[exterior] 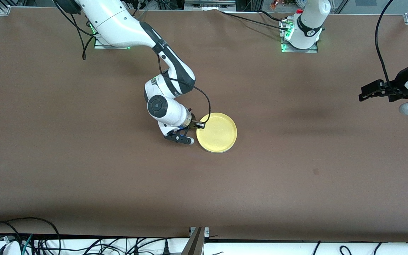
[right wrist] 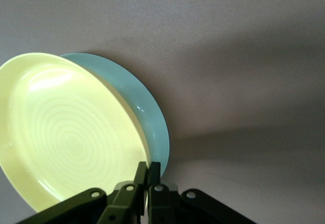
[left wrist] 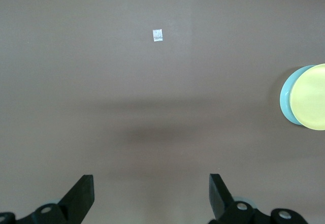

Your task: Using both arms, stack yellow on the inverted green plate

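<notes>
The pale-yellow plate lies rim up over the mint-green plate near the middle of the table. In the front view the green plate is almost fully hidden. The right wrist view shows the green plate as a crescent under the yellow plate. My right gripper is shut on the yellow plate's rim at the side toward the right arm's end. My left gripper waits, open and empty, above the left arm's end of the table. Its view shows both the yellow plate and the green plate far off.
A small white speck lies on the brown table; a faint mark shows nearer the front camera. Cables run along the table's front edge. The arm bases stand at the back edge.
</notes>
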### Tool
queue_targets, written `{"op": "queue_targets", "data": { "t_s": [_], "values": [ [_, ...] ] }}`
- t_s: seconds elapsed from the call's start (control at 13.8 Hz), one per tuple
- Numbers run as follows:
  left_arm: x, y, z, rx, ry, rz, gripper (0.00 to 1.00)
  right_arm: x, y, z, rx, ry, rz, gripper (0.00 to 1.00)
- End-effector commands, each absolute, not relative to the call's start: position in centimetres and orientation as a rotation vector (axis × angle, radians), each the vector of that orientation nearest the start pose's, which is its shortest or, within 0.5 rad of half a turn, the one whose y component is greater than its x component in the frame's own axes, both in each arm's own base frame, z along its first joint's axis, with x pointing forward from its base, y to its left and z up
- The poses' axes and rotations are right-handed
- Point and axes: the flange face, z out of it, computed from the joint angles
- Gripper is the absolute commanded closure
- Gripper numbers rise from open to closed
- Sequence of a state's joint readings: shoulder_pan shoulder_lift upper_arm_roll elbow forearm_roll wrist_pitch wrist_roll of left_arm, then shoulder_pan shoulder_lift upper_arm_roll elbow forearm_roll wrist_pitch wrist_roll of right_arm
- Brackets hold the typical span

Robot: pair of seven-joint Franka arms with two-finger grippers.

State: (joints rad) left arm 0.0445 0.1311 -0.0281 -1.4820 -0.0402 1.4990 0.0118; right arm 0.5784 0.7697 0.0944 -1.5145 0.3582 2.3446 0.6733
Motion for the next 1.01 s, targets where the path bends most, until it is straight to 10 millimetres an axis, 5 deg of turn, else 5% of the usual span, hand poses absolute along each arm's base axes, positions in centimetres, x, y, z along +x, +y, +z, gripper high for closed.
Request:
{"op": "queue_targets", "data": {
  "t_s": [0.0, 0.14, 0.36, 0.72, 0.94],
  "values": [
    [59.0, 0.6, 59.0, -3.207, 0.005, 0.17, 0.0, 56.4, 44.5, 21.9, -2.797, 0.414, 0.246, 0.0],
    [59.0, 0.6, 59.0, -3.207, 0.005, 0.17, 0.0, 56.5, 44.6, 22.7, -2.791, 0.403, 0.234, 0.0],
    [59.0, 0.6, 59.0, -3.207, 0.005, 0.17, 0.0, 58.0, 42.5, 27.5, -2.79, 0.412, 0.223, 0.0],
    [59.0, 0.6, 59.0, -3.207, 0.005, 0.17, 0.0, 62.2, 31.1, 39.3, -2.854, 0.546, 0.163, 0.0],
    [59.1, 0.7, 58.9, -3.206, 0.005, 0.172, 0.0, 60.2, 26.5, 48.3, -2.939, 0.428, 0.135, 0.0]
  ]
}}
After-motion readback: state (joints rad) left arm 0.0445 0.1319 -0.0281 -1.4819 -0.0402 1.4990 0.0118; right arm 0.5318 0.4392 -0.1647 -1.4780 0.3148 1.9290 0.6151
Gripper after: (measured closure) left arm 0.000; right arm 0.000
